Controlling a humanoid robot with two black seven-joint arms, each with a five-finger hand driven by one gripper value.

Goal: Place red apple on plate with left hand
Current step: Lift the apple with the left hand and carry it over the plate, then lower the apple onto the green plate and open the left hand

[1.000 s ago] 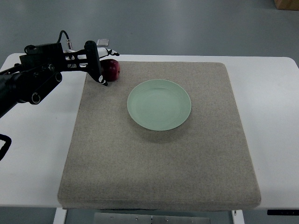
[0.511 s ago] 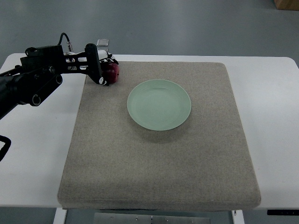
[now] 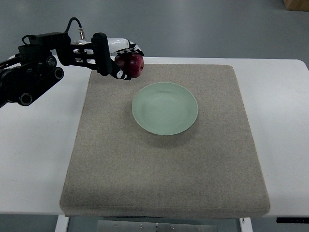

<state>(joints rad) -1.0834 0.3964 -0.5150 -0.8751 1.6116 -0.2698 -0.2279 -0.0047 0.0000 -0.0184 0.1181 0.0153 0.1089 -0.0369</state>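
My left hand (image 3: 126, 62) comes in from the left edge and is shut on the red apple (image 3: 132, 65), holding it in the air over the far left part of the grey mat (image 3: 164, 164). The pale green plate (image 3: 165, 108) lies empty on the mat, just right of and nearer than the apple. The black fingers wrap the apple's left and top sides, hiding part of it. My right arm does not show.
The mat covers most of a white table (image 3: 285, 121). The black left forearm (image 3: 34, 72) with its cable stretches over the table's far left corner. A brown box corner (image 3: 297, 4) shows on the floor at the top right.
The left hand has closed on the apple, lifted it off the mat and carried it to the right, toward the plate.
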